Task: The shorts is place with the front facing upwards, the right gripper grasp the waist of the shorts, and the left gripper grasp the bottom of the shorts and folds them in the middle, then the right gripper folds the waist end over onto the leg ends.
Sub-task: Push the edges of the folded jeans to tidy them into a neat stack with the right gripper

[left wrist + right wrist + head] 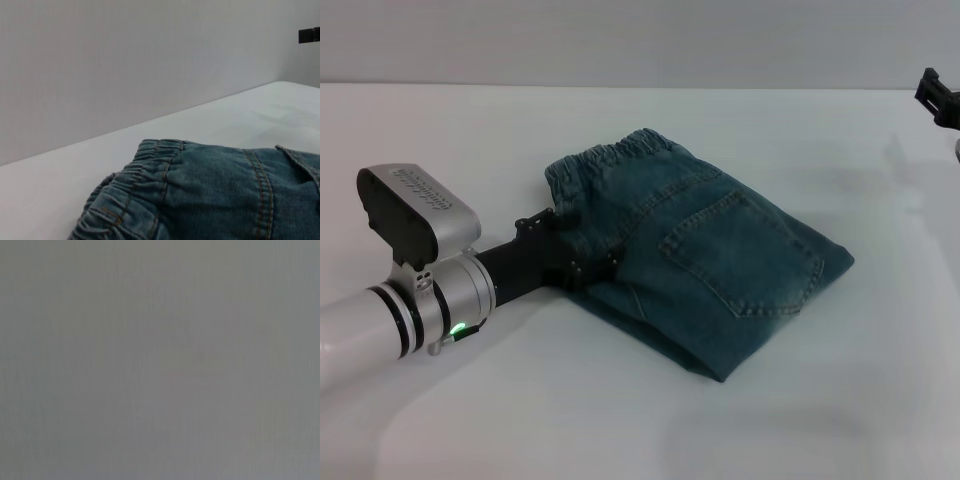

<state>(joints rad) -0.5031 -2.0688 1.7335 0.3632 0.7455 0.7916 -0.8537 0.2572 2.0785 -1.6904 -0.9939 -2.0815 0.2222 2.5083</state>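
Observation:
The blue-green denim shorts [720, 260] lie folded on the white table, a back patch pocket [740, 255] facing up. Their gathered waist [620, 152] is at the far side and also shows at the bottom of the left wrist view as the waistband [150, 175]. The bottom of the shorts is hidden under the top layer. My left gripper [582, 245] reaches in from the left and touches the folded stack's left edge just below the waistband. My right gripper [937, 97] shows only as a black piece at the far right edge, well away from the shorts, also seen as the right gripper [310, 35]. The right wrist view is plain grey.
The white table [640, 420] stretches all around the shorts, meeting a pale wall [640, 40] at the back. My left arm's silver cylinder with its green light [455, 325] lies low over the table at the left.

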